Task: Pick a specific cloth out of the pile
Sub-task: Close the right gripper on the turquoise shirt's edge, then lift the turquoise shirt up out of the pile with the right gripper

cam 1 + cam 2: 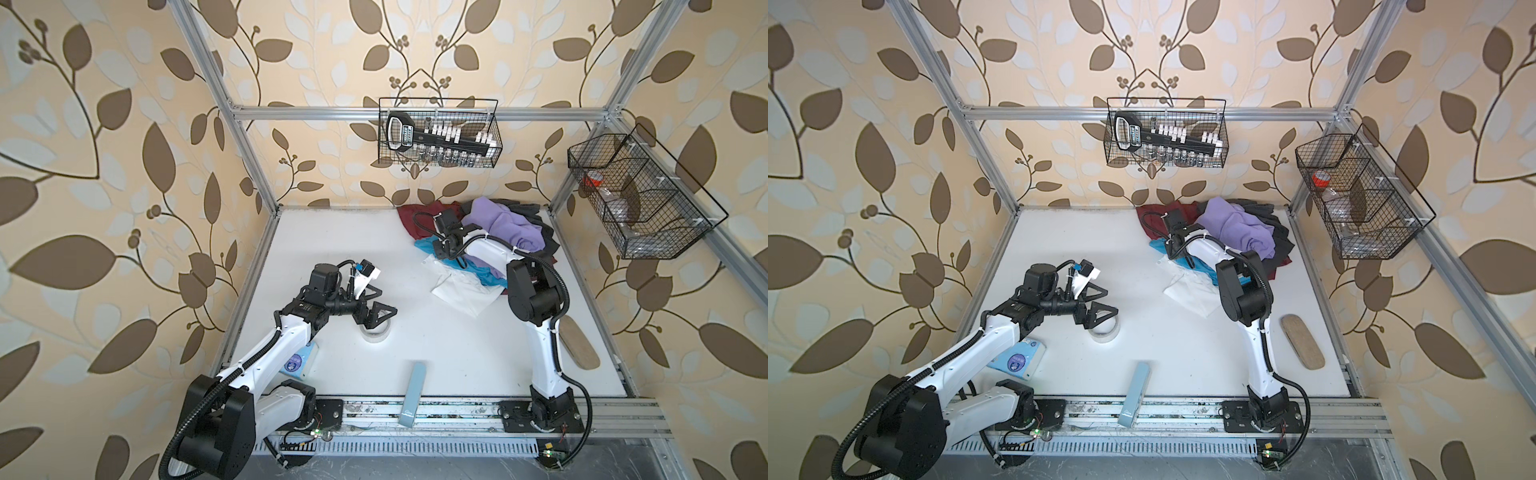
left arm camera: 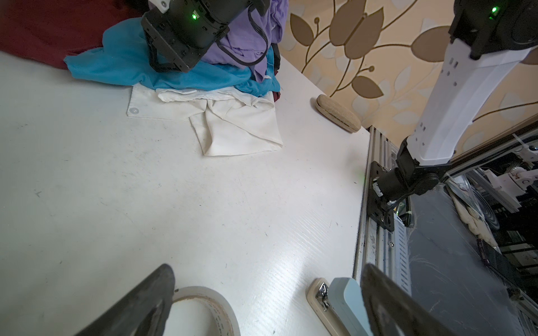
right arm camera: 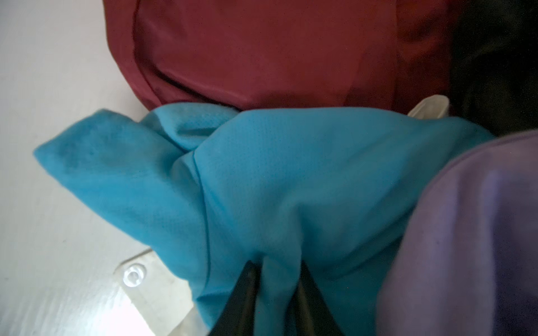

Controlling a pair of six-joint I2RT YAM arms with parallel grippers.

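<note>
The turquoise cloth (image 1: 427, 245) (image 3: 291, 174) lies at the near left edge of the pile, partly under the lilac garment (image 1: 498, 228) and over the white collared shirt (image 1: 461, 291). The maroon garment (image 1: 413, 214) and the dark grey one (image 1: 521, 208) lie behind them. My right gripper (image 3: 276, 264) points down into the cloth and is shut on a pinched fold of it. In both top views its wrist hides the jaws. My left gripper (image 1: 384, 301) (image 2: 267, 267) hangs open and empty over the tape roll (image 1: 376, 332), well left of the pile.
A light blue stapler (image 1: 413, 392) lies at the table's front edge. A tan oval block (image 1: 579, 345) is near the right edge, and a flat packet (image 1: 301, 361) sits under the left arm. Wire baskets (image 1: 440, 133) (image 1: 640, 195) hang on the frame.
</note>
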